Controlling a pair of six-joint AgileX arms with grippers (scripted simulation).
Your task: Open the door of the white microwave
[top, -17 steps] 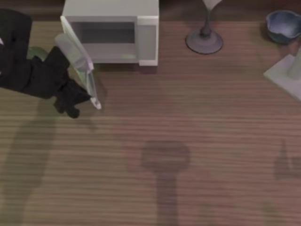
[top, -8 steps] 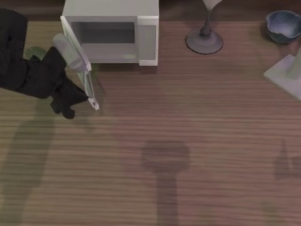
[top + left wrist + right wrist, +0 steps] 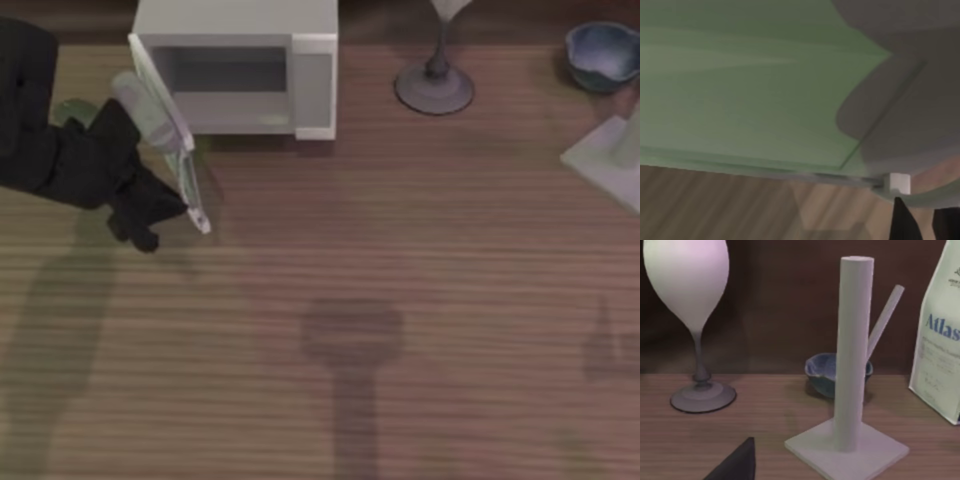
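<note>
The white microwave [image 3: 240,20] stands at the table's back left, its cavity exposed. Its door [image 3: 170,140] is swung out toward the front left, hinged at the left corner. My left gripper [image 3: 155,220] is at the door's free end, on its outer side, shut on the door there. In the left wrist view the pale window of the door [image 3: 750,90] fills the picture. Both dark fingers of the left gripper [image 3: 922,215] rise to its rim beside a small white block [image 3: 900,183]. My right gripper [image 3: 740,465] is outside the top view; one dark finger shows.
A wine glass [image 3: 435,85] stands right of the microwave. A blue bowl [image 3: 603,52] sits at the back right. A white stand with an upright post [image 3: 605,160] is at the right edge, beside a printed bag [image 3: 940,340].
The door has swung slightly wider to the left, and my left gripper has moved with it, to the left. Over the last half second almost nothing moved.
</note>
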